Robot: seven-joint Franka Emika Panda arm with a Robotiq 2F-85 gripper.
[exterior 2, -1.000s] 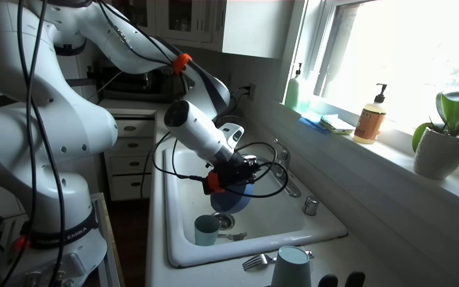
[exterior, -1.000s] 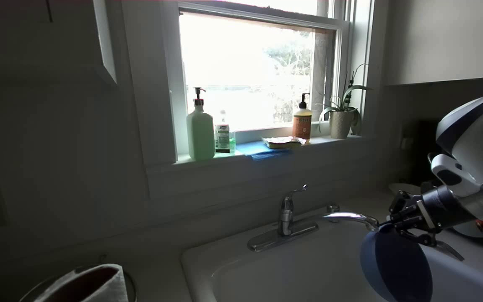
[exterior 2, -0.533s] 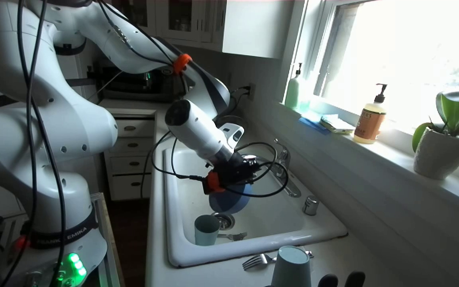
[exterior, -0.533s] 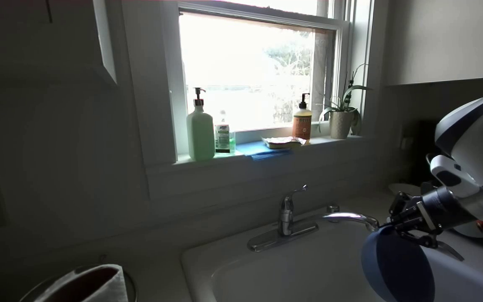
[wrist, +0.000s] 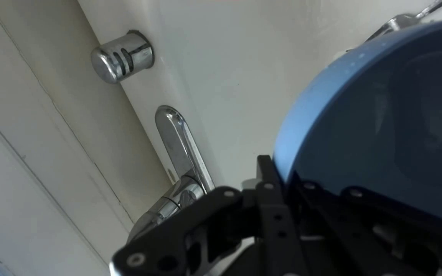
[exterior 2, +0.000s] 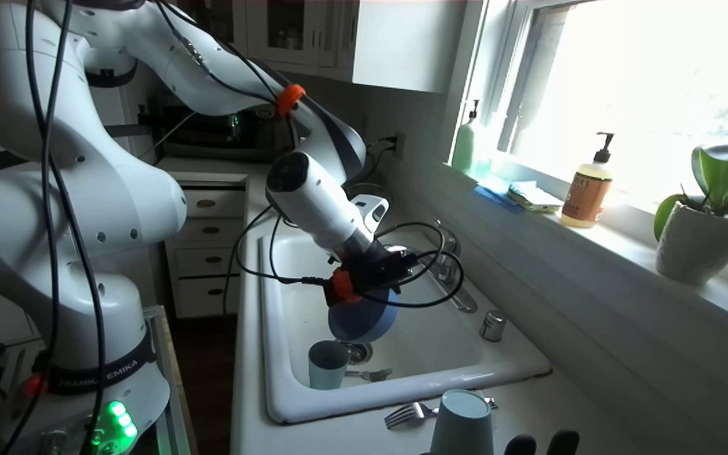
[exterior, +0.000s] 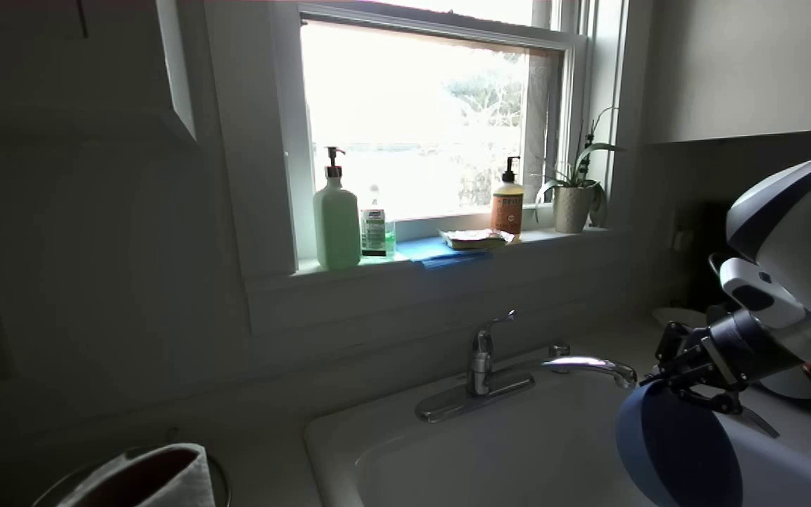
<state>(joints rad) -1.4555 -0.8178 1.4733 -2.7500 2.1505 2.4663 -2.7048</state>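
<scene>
Kitchen wall (exterior: pixel 110 211): deep in shadow, yet what a glare beside it, daylight pouring across the sill (exterior 2: pixel 620 243).
Franka arm (exterior 2: pixel 73 170): big and white, stretched across from ten o'clock; call an exterior view our dial, with the blue bowl (exterior 2: pixel 363 321) at its hub.
Window (exterior 2: pixel 648 76): blazing away toward two o'clock.
Sink (exterior 2: pixel 446 344): white basin, right under the action.
Potted plant (exterior 2: pixel 700 246): on the sill, between two and three o'clock.
Blue bowl: our star, tipped steeply above the sink, its wide mouth filling three o'clock in the wrist view, pale specks dotting the rim.
Faucet (exterior: pixel 479 366): gleaming chrome; in an exterior view the spout runs toward three o'clock and ends close by that rim, touching or apart I can't tell.
Gripper (wrist: pixel 280 176): jaws clamped on the bowl's rim, one finger outside and one inside, at about six o'clock in the wrist view.
Green pump bottle (exterior 2: pixel 465 148): on the sill at one o'clock.
Soap bottle (exterior 2: pixel 585 196): orange label, black pump, on the sill at two o'clock.
Sink cup (exterior 2: pixel 327 370): upright at seven o'clock.
Upturned cup (exterior 2: pixel 463 426): out on the counter (exterior 2: pixel 326 439), between four and five.
Sink fork (exterior 2: pixel 376 376): lying at six o'clock.
Counter fork (exterior 2: pixel 409 413): five o'clock, just beside the upturned cup.
Chrome cap (exterior 2: pixel 493 325): on the sink's ledge, straight out at three o'clock.
</scene>
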